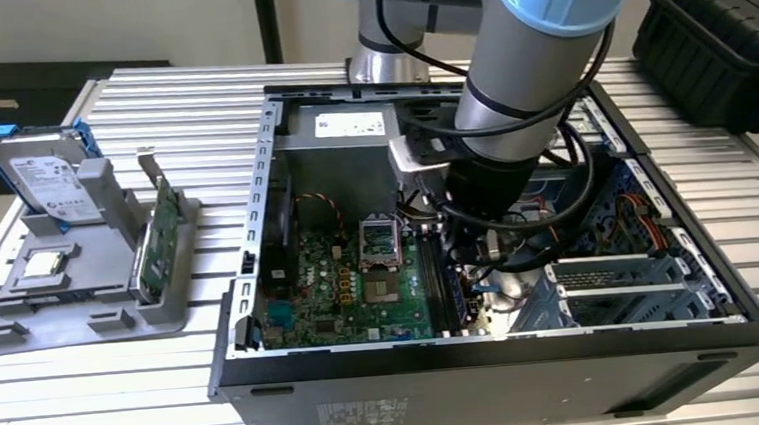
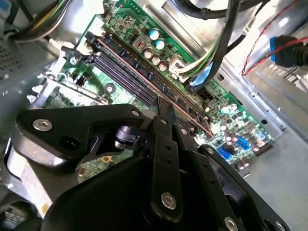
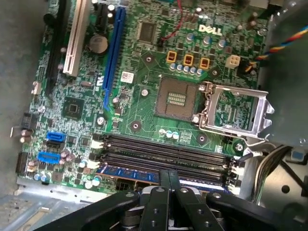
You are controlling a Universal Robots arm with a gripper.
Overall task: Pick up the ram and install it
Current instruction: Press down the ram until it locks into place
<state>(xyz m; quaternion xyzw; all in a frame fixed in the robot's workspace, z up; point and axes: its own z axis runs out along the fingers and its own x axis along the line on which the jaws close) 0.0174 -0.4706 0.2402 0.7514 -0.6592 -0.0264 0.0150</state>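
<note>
An open computer case (image 1: pixel 260 181) lies on a ribbed metal tabletop (image 1: pixel 144 99), its green circuit board (image 3: pixel 144 96) exposed, with an empty processor socket (image 3: pixel 175 98) and raised metal latch frame (image 3: pixel 236 110). The robot arm (image 1: pixel 530 72) reaches down into the case. In the first wrist view, the pincer (image 3: pixel 168 185) is closed narrowly over the ram (image 3: pixel 127 172), a blue stick sitting in the slot nearest the board's edge, beside three empty black slots (image 3: pixel 163 151). At the exterior view's left, a grey holder (image 1: pixel 38 297) carries a hard drive (image 1: pixel 45 176) and a green card (image 1: pixel 157 243).
</note>
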